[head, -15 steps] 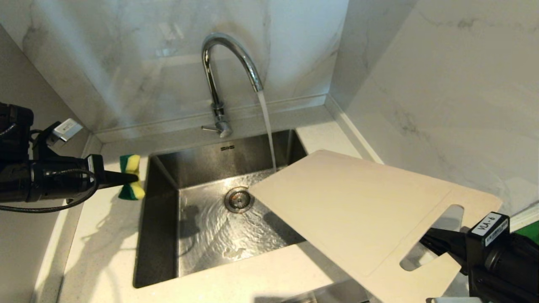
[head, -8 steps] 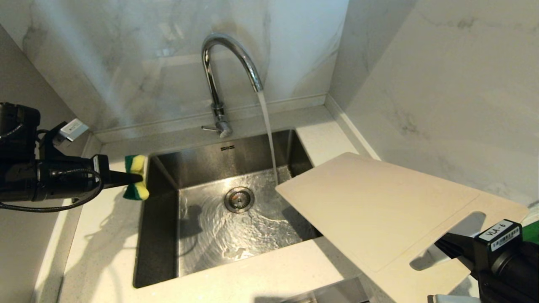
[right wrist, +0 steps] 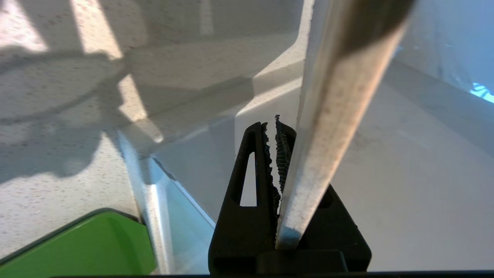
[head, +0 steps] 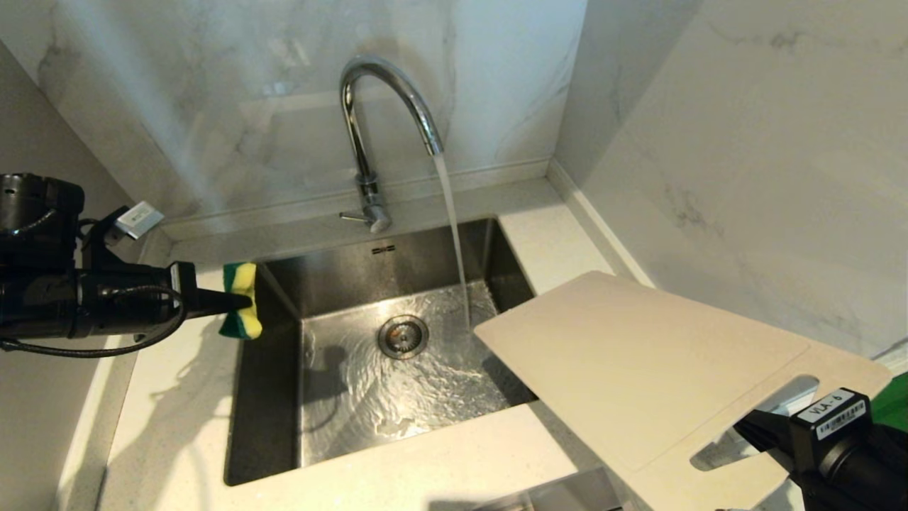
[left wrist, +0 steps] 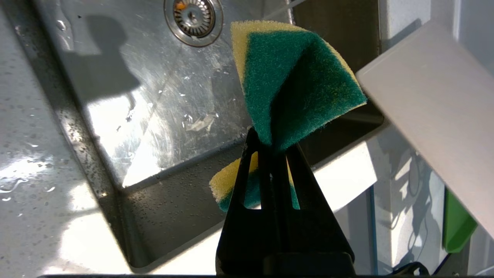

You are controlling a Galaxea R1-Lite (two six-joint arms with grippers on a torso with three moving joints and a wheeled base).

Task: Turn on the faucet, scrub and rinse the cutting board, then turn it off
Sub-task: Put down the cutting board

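Nearest, at the right front, the right claw pinches the large thin cream-white plastic cutting board at the short end by its elongated handle slot; in the right wrist view the board's edge sits clamped between the black fingers. The board is held tilted in the air, its far corner out over the right part of the stainless steel sink, just beside the falling water but not under it. A bright green flat object peeks out at the right edge behind it. On the left, the left claw is pressed tight on a folded green-and-yellow sponge, above the sink's left rim on the speckled white table. Farthest back, the tall chrome gooseneck faucet runs a steady stream into the basin near the round drain.
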